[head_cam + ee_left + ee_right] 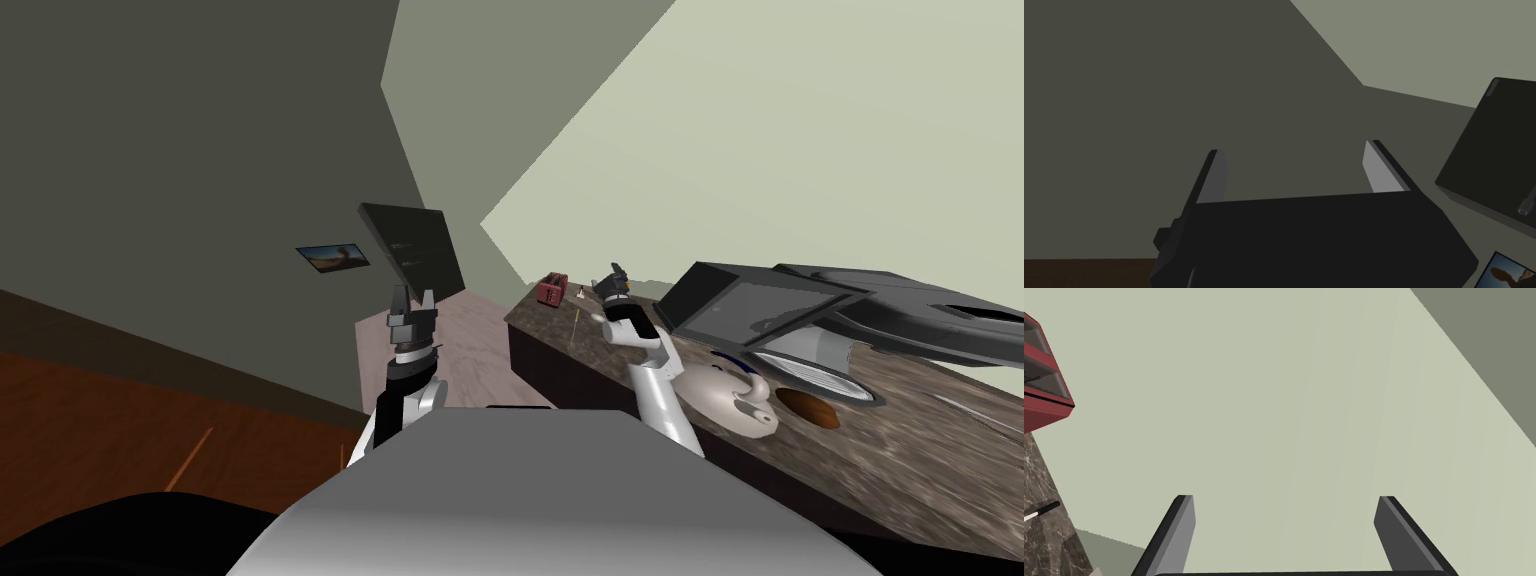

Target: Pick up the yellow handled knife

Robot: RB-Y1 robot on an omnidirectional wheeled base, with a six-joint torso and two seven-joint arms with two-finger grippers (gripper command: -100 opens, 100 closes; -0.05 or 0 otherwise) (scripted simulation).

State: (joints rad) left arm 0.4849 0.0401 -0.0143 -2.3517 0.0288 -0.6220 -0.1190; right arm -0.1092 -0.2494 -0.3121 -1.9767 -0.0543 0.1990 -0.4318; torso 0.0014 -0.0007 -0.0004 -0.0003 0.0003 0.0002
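Note:
A thin yellow sliver, the knife (577, 326), lies on the dark marbled counter (560, 335) a little this side of a red toaster (551, 290). My right gripper (616, 273) hovers above the counter just right of the knife, raised and pointing at the pale wall. In the right wrist view that gripper (1285, 499) is open with nothing between its fingers; the toaster (1044, 373) and the counter (1046, 538) sit off to one side. My left gripper (413, 300) is held up left of the counter, away from it, and stands open (1295, 147) and empty.
A pale teapot (725, 397), a brown bowl (808, 408) and a black appliance with an open door (760, 302) crowd the counter near my right arm. A black-handled utensil (1045, 509) lies by the toaster. A dark flat panel (412, 248) hangs beyond my left hand.

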